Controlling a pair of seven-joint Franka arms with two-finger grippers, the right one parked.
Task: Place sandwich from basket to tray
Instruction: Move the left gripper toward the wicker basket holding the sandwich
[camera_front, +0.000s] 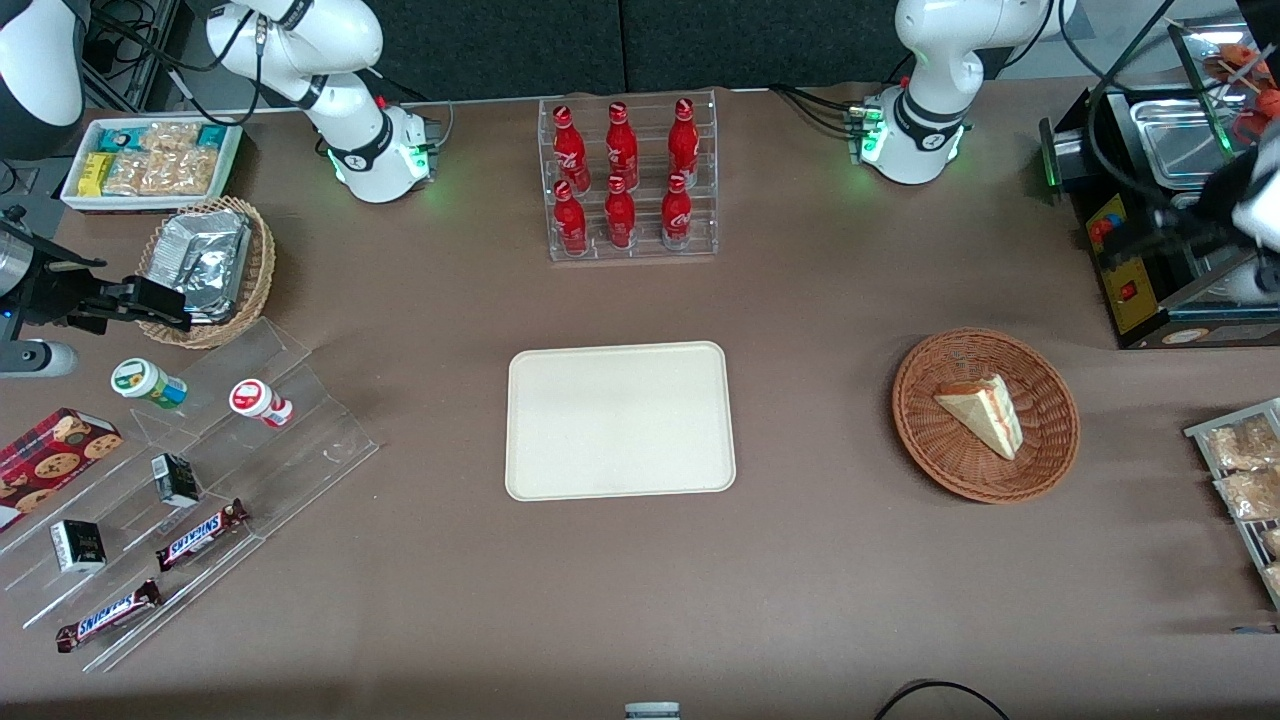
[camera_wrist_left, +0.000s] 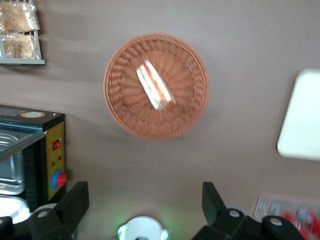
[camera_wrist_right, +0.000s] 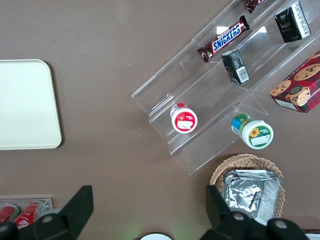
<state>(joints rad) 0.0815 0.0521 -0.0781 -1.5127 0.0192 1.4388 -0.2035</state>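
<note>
Tray (camera_front: 620, 420), cream and bare, sits at the middle of the table, nearer the front camera than the rack of red bottles (camera_front: 626, 180). Toward the working arm's end lies the reddish-brown basket (camera_front: 925, 435), and the sandwich (camera_front: 983, 410) rests in it on its side, striped filling edge showing. The gripper (camera_wrist_left: 144, 200) hangs high above the table, well apart from the basket, its fingers spread wide and holding nothing. The sandwich looks light and soft: the bread should dent under a hard squeeze, and the layers could slide apart. A gentle close across the two flat bread faces, near the thick end of the wedge, seems safest.
</note>
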